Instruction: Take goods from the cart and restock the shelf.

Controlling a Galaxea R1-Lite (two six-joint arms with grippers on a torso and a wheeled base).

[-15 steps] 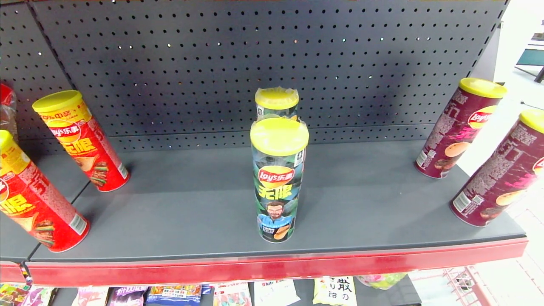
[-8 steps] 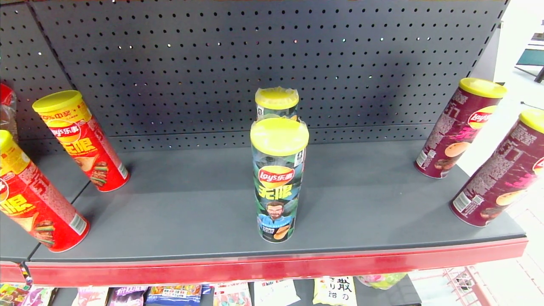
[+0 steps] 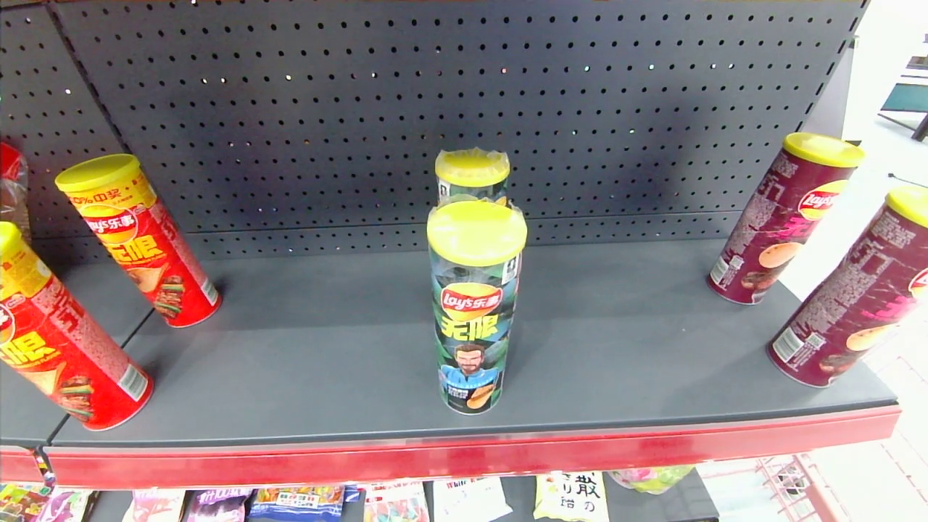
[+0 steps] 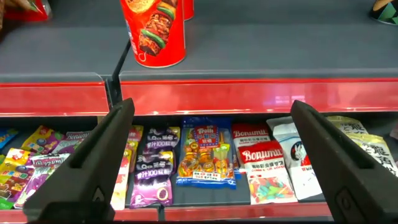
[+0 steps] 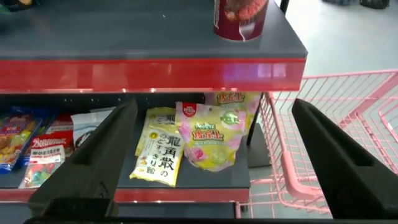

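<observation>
1. Our left gripper [image 4: 211, 107] is wide open and holds nothing. Its two fingers [image 4: 87, 168] are black, flat and hard-looking. They point at the shiny red front strip [image 4: 249, 93] of the shelf.
2. Our right gripper [image 5: 214, 102] is wide open too, with nothing in it. Its black fingers [image 5: 329, 162] point at the shelf front as well.
3. Up past the left gripper, a red can [image 4: 155, 31] stands on the grey shelf [image 4: 280, 53] near the front edge. The gripper is apart from it.
4. Up past the right gripper, the bottom of a purple can [image 5: 239, 18] stands near the end of the shelf. The gripper is apart from it too.
5. A pink cart [image 5: 348, 137] made of thin wire bars sits just beside the shelf's end, on the right gripper's side.
6. In the head view, a green can [image 3: 475, 304] stands in the middle of the shelf, near the front. It is a tall round tube. Its long side goes up and down, its round yellow lid is on top, and its picture side faces us.
7. A second green can [image 3: 472, 174] stands right behind it, lid up.
8. Two red cans [image 3: 138, 239] are on the left and two purple cans [image 3: 786, 217] are on the right. They all rest on their bottoms with yellow lids on top, well apart from the green ones.
9. The back wall [image 3: 326, 109] is a dark sheet full of small round holes. The shelf board looks flat and smooth.
10. On the shelf below, soft shiny snack bags [image 4: 205, 152] lie in a row, and a yellow-green bag [image 5: 211, 140] lies near the cart.
</observation>
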